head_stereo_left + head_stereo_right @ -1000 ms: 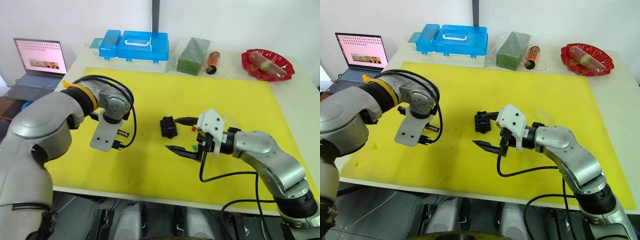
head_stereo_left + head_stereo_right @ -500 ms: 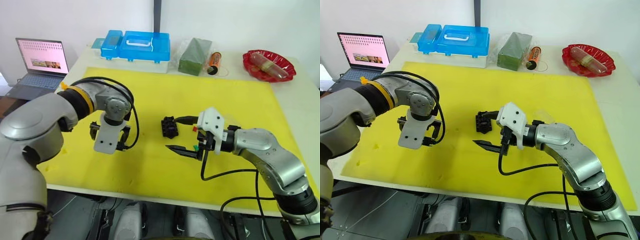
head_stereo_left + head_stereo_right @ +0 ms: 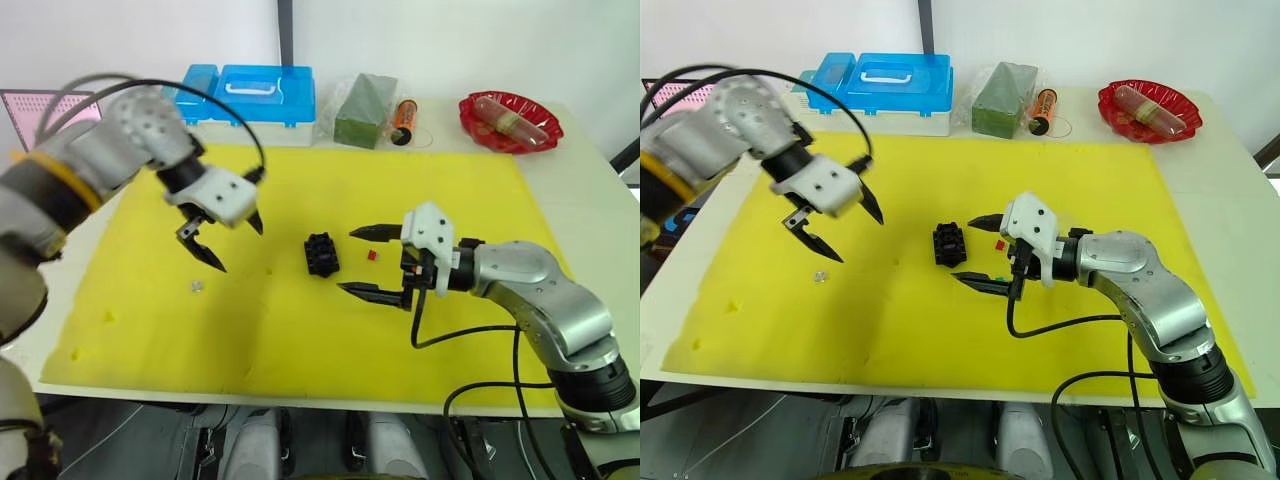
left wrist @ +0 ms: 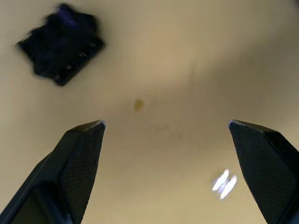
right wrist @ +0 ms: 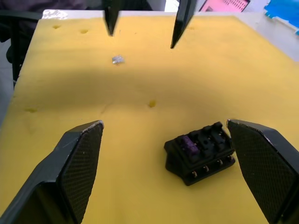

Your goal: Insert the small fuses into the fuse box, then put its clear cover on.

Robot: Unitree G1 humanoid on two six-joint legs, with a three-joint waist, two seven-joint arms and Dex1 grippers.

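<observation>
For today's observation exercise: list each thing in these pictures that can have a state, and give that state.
Black slotted plastic fuse box: uncovered, one purple fuse seated.
Small red fuse: loose on mat.
Left gripper: open, empty.
Right gripper: open, empty.
Blue plastic case: closed.

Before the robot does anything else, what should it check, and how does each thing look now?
1. Small black plastic fuse box upright on the yellow mat: ok.
2. Right gripper fingers open, empty: ok.
3. Left gripper fingers open, empty: ok.
4. Tiny red fuse lying loose between the right fingers: ok.
5. Small pale piece lying below the left gripper, identity: cannot tell.
6. All fuses inserted: not ok.
</observation>
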